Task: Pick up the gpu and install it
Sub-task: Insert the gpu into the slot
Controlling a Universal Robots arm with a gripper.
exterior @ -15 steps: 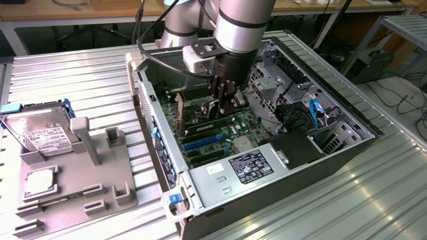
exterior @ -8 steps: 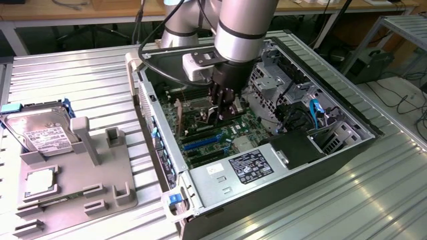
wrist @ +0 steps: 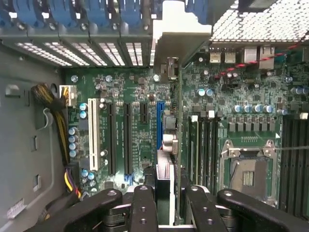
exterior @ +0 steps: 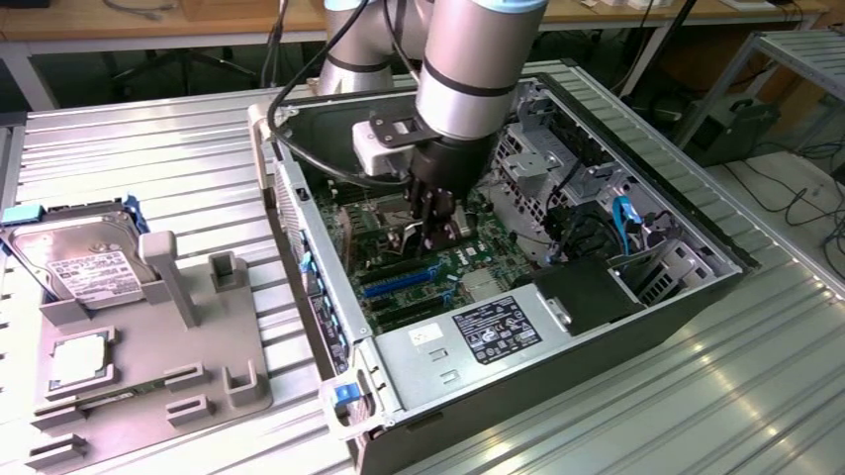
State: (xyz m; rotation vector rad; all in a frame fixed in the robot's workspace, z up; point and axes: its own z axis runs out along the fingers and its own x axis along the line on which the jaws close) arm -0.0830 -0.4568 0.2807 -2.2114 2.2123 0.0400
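One step of two is judged done: the gpu (wrist: 169, 140), a flat green circuit card with a silver metal bracket at one end, is off the table and is held edge-on in the black hand (wrist: 169, 193). The hand is drawn in narrow, and its fingers (wrist: 143, 198) are pressed against both faces of the card.

In the exterior view, the hand (exterior: 436, 220) is seen deep inside the open black computer case (exterior: 687, 228), with the gpu (exterior: 442, 236) hanging just above the green motherboard (exterior: 462, 262). From the wrist, the card is seen lined up along the long blue expansion slot (wrist: 159, 118), with the bracket reaching toward the perforated rear wall of the case.

Installation is judged unfinished. Whether the lower edge is touching the slot cannot be told, and no seating is shown.

Out on the ribbed metal table (exterior: 158, 148), a grey plastic holder (exterior: 145, 386) is seen beside the case, with a silver boxy hard drive (exterior: 79, 262) resting in it.
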